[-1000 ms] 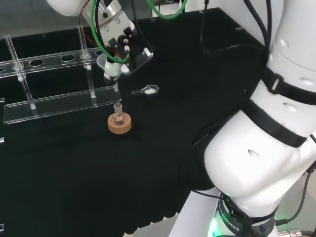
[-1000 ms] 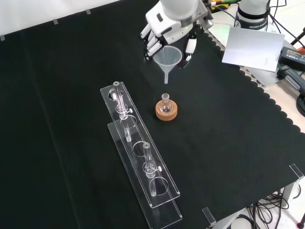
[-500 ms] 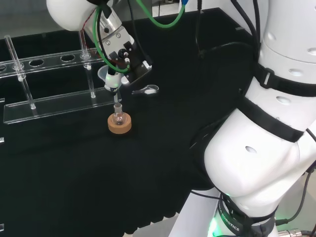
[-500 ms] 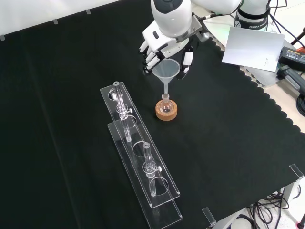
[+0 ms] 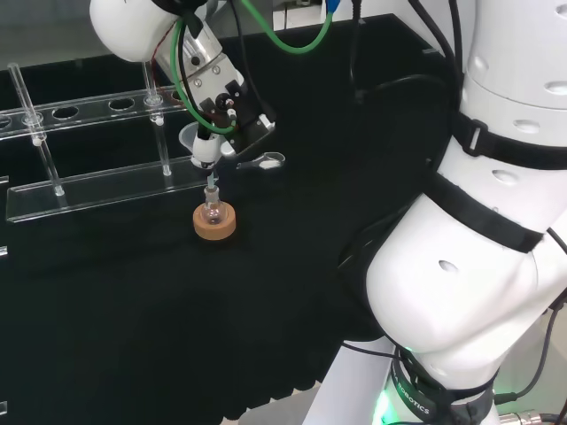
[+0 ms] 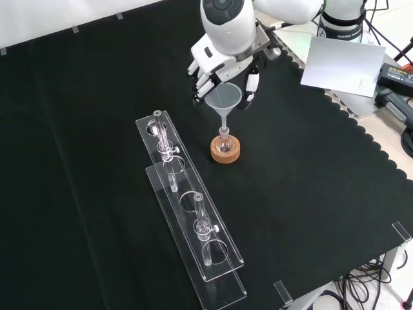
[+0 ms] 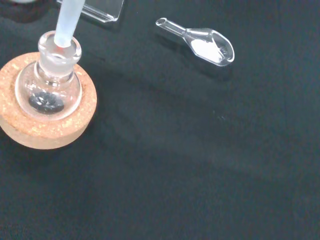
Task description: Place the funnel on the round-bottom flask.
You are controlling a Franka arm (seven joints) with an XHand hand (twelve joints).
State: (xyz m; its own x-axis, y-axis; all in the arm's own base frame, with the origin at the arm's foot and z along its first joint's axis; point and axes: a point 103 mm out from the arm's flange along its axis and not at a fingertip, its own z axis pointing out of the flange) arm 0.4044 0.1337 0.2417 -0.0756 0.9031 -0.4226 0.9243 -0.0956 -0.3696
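Observation:
A small clear round-bottom flask point(image 6: 224, 143) point(image 5: 211, 211) point(image 7: 49, 85) stands on a cork ring point(image 6: 225, 152) point(image 5: 215, 224) point(image 7: 47, 127) near the middle of the cloth. The hand point(image 6: 222, 61) point(image 5: 226, 102) hangs just above it, fingers curled round the rim of a translucent funnel point(image 6: 223, 99) point(image 5: 197, 140). The funnel is upright and its stem point(image 7: 67, 22) reaches down into the flask's neck. Something dark lies at the bottom of the flask in the wrist view.
A clear plastic scoop point(image 7: 202, 42) point(image 5: 264, 161) with white powder lies on the cloth beside the flask. A long clear tube rack point(image 6: 187, 213) point(image 5: 97, 181) with upright glass tubes stands close to the cork ring. A white sheet point(image 6: 342, 64) lies at the bench's edge.
The hand has come down with the funnel. Its stem, which hung clear above the flask a second ago, now enters the flask's neck.

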